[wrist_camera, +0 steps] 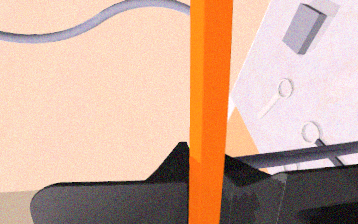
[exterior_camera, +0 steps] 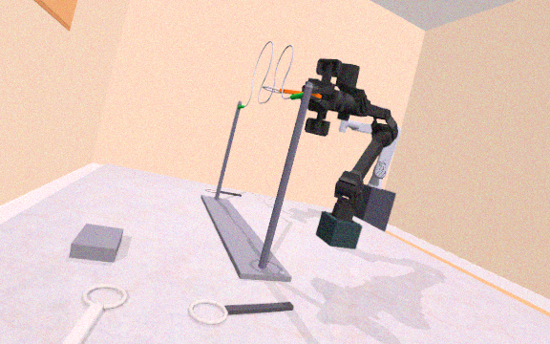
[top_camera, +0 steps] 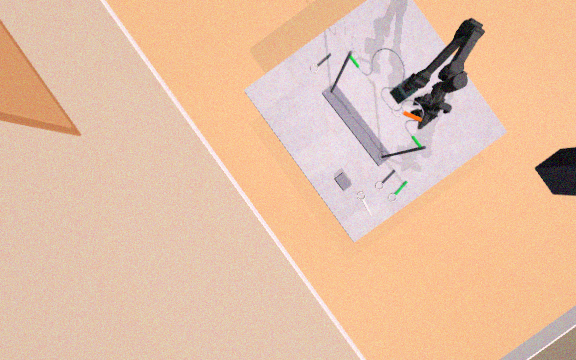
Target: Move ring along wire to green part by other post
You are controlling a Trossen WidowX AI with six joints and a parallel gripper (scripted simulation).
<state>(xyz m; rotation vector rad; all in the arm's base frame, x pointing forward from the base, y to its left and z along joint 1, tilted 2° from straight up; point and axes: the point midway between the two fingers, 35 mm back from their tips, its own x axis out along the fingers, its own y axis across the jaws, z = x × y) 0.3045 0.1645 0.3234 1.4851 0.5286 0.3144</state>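
Observation:
The orange handle [top_camera: 412, 116] [exterior_camera: 291, 91] [wrist_camera: 207, 75] is clamped in my shut gripper [exterior_camera: 314, 94] [wrist_camera: 205, 187]. In the exterior view the handle is nearly level, and its ring [exterior_camera: 270, 89] looks nearly edge-on at the middle bends of the thin grey wire [exterior_camera: 271, 42] [wrist_camera: 35, 38]. The ring seems to be around the wire there, but whether it touches is too small to tell. The ring is outside the wrist view. One green part [top_camera: 417, 141] [exterior_camera: 297, 96] is at the near post [top_camera: 403, 152] [exterior_camera: 285, 182]; the other [top_camera: 354, 61] [exterior_camera: 242, 106] is at the far post [top_camera: 341, 72] [exterior_camera: 227, 153].
My gripper is close to the near post's top in the exterior view. A long grey base [top_camera: 355, 125] [exterior_camera: 237, 239] carries both posts. A grey block [top_camera: 342, 180] [exterior_camera: 96, 243] [wrist_camera: 304, 29], a white ring tool [top_camera: 365, 204] [wrist_camera: 270, 104] and a dark-handled ring tool [top_camera: 388, 177] [exterior_camera: 258, 309] lie on the table.

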